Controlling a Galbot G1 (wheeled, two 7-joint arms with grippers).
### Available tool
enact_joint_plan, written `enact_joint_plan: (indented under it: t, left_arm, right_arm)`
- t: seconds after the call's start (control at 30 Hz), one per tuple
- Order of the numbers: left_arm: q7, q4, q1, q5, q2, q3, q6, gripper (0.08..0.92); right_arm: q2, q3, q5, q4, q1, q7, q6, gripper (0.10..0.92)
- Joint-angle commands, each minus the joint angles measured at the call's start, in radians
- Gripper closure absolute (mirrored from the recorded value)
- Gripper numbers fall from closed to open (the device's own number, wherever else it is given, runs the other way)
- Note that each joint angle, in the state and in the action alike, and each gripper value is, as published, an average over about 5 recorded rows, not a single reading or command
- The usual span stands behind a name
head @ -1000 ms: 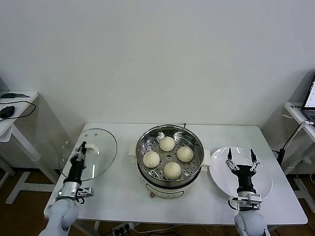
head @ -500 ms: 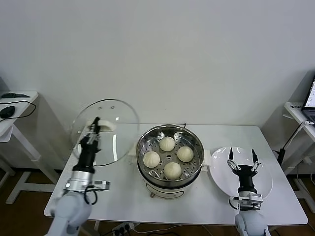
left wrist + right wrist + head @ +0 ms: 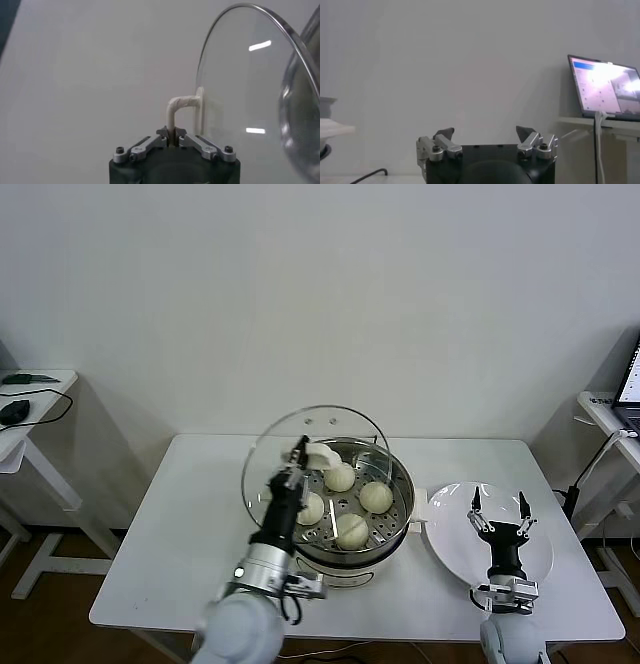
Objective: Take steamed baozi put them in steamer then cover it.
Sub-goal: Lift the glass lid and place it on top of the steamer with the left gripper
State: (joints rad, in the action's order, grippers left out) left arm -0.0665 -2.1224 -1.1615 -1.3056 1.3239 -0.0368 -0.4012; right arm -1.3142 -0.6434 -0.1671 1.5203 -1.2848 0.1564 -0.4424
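Note:
Several cream-white baozi lie on the perforated tray of the shiny steamer at the table's centre. My left gripper is shut on the cream handle of the clear glass cover. It holds the cover tilted on edge over the steamer's left side. In the left wrist view my left gripper pinches the handle, with the cover standing beyond it. My right gripper is open and empty above the white plate; in the right wrist view it is also open.
A side table with a black mouse stands at far left. A laptop sits on a stand at far right, and it also shows in the right wrist view. The white table has bare room at left.
My left gripper has carried the cover from the table's left side up and rightward over the steamer. The right gripper has barely moved.

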Motion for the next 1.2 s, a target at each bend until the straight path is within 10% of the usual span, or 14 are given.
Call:
enact_joint_plan:
  t: [0.03,1.2]
  left_arm:
    - [-0.118,0.138,0.055,-0.141,0.09,-0.179,-0.128,0.815]
    - [-0.126,0.326,0.1,-0.334,0.213,-0.122,-0.103,0.815]
  right_arm:
    - [-0.007,-0.012,0.001,-0.017,-0.002,-0.004,-0.008,0.203]
    - [-0.024,0.008,0.025,-0.044,0.032,-0.009,-0.001,0.203]
